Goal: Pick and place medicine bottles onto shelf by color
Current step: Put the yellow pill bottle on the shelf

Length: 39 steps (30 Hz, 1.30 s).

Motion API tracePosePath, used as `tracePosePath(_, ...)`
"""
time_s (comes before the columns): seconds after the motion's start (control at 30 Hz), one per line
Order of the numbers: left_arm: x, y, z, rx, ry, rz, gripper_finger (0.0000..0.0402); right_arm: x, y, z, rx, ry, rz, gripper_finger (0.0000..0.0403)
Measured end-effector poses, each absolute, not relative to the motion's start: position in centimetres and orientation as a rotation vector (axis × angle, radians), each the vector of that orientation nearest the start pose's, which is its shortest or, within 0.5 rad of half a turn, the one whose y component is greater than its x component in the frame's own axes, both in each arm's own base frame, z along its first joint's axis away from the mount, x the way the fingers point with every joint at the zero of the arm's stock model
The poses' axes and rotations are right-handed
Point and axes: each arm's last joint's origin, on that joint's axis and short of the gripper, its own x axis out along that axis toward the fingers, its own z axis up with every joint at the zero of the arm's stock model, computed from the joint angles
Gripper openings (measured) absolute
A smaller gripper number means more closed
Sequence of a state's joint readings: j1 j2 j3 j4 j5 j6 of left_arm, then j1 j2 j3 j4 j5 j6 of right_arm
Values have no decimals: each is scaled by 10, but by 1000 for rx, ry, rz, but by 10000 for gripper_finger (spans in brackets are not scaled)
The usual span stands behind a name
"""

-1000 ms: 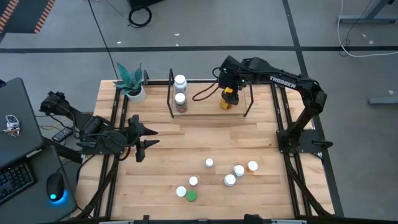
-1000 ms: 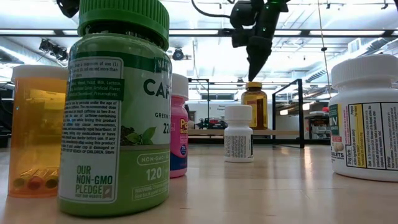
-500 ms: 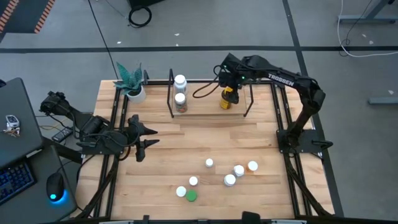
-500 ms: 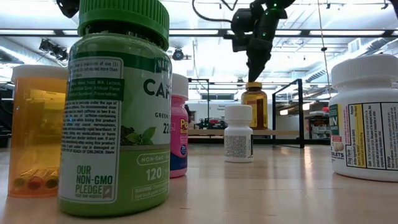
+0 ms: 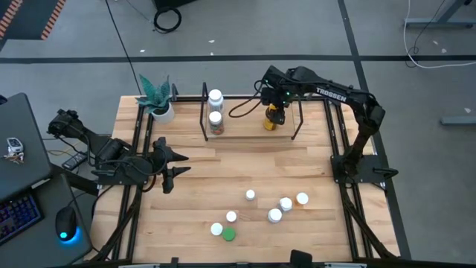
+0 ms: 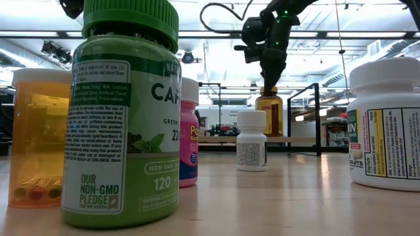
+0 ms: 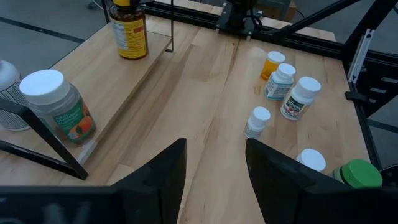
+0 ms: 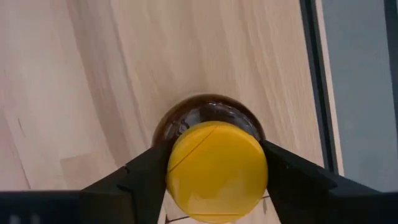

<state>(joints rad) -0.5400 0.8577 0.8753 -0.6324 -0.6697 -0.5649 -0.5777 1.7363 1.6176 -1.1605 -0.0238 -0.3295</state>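
Note:
A dark amber bottle with a yellow cap (image 8: 216,163) stands upright on the shelf's wooden base (image 5: 249,132), toward its right end. My right gripper (image 8: 216,177) is over it from above, shut on its cap. Two white-capped bottles (image 5: 216,108) stand at the shelf's left end. Several loose bottles (image 5: 275,208), one of them green-capped (image 5: 228,234), stand on the table near its front. My left gripper (image 7: 214,168) hangs open at the table's left, touching nothing. My right gripper pinches the yellow cap's rim (image 8: 174,168) between its two fingers, one finger (image 8: 144,180) on each side. The fingers come from above, pointing steeply down. The amber bottle stands upright with its bottom on the shelf's wooden base.
A potted plant (image 5: 156,97) stands at the far left corner. The shelf's black end loops (image 5: 297,123) rise close beside the amber bottle. Bare wood lies between the shelf and the loose bottles.
My right gripper has come down a little over the amber bottle, so its fingertips now stand at the yellow cap instead of above it. The bottle has stayed where it was on the shelf.

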Motion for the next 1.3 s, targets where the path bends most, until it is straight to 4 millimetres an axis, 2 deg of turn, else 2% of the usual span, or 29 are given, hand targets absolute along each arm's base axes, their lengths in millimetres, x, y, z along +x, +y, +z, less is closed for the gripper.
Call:
tracePosePath(0.23,151,-69,315,-202,449,261,172,285,-187,302,326,1257,-475,229)
tracePosePath(0.43,151,-69,315,-202,449,261,172,286,-187,302,657,1159,-726,267)
tracePosePath(0.63,151,-69,315,-201,450,260,172,287,-187,302,874,1056,-881,271)
tracePosePath(0.87,151,-69,315,-202,450,260,174,289,-187,304,787,1054,-858,297)
tracePosePath(1.07,151,-69,315,-203,450,260,174,288,-187,318,643,1092,-783,337)
tracePosePath(1.17,151,-69,315,-203,450,260,174,289,-187,327,500,1118,-664,356)
tracePosePath(1.3,151,-70,315,-203,450,260,174,289,-183,329,298,1182,-405,371)
